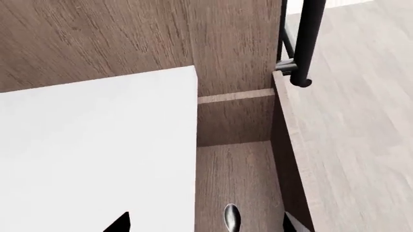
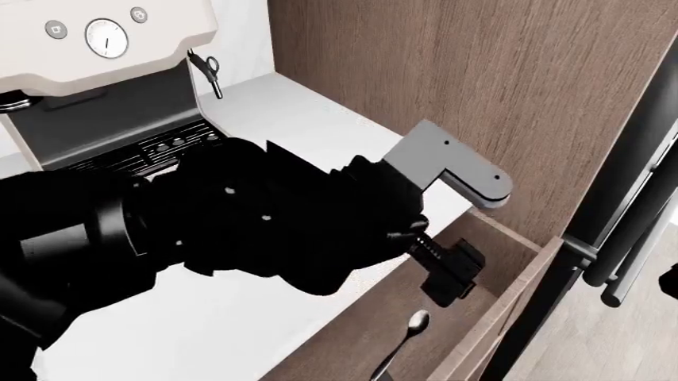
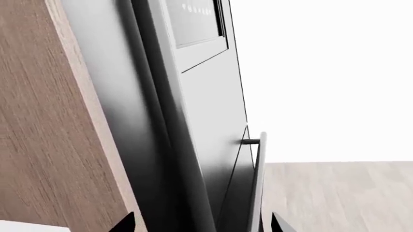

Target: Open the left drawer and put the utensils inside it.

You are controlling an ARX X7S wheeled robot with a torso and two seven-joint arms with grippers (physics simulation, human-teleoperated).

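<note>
While the left drawer stood pulled out, one silver spoon lay inside it on the wood floor. The left tool hung over the drawer, spread apart and holding nothing. The right tool pointed at one black fridge, fingers apart, empty.

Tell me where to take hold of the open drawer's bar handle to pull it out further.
Grip the bar handle on its straight span, clear of the mounting post. Come from the floor side, facing the drawer front, jaws closing across the slim bar. It stands off the wood, which likely leaves a gap for one jaw behind it.
</note>
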